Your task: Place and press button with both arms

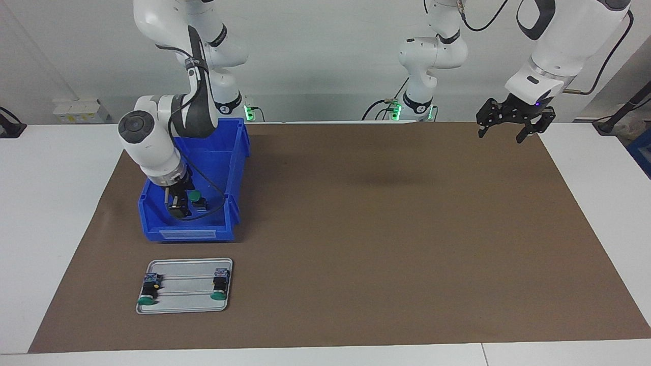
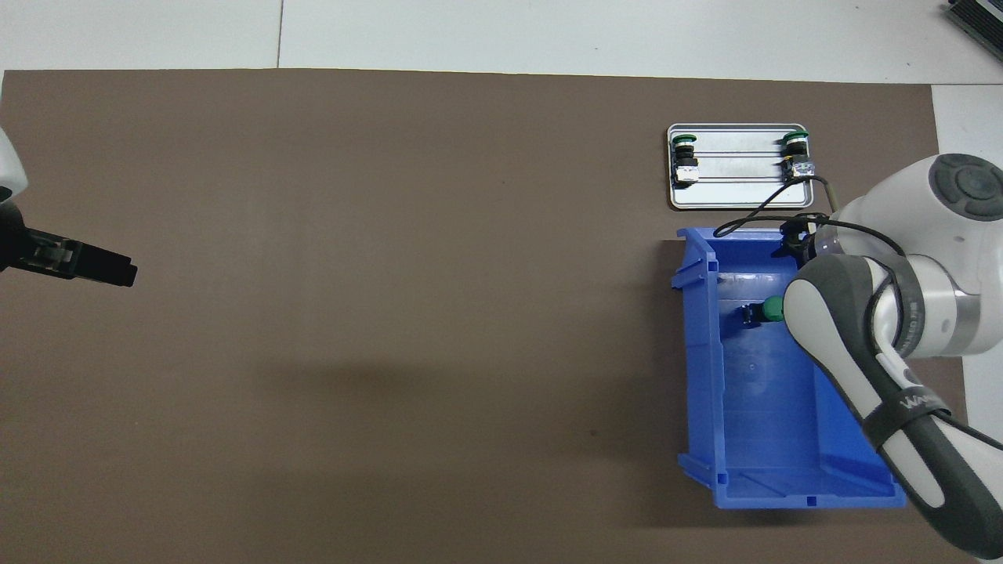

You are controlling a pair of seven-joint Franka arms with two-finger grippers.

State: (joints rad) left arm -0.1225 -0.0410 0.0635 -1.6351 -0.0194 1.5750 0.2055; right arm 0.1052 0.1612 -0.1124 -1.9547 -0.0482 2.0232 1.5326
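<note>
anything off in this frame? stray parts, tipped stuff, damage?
Nothing stands out. Two buttons lie at either end of the metal tray, caps pointing away from the robots. A third button sits in the blue bin, where the right gripper reaches in beside it. The left gripper waits, open, over the mat.

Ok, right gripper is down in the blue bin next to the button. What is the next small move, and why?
Probably close the right gripper on the button and lift. It is down inside the blue bin right beside that button, and the tray already holds two. The left gripper waits open over the mat.
</note>
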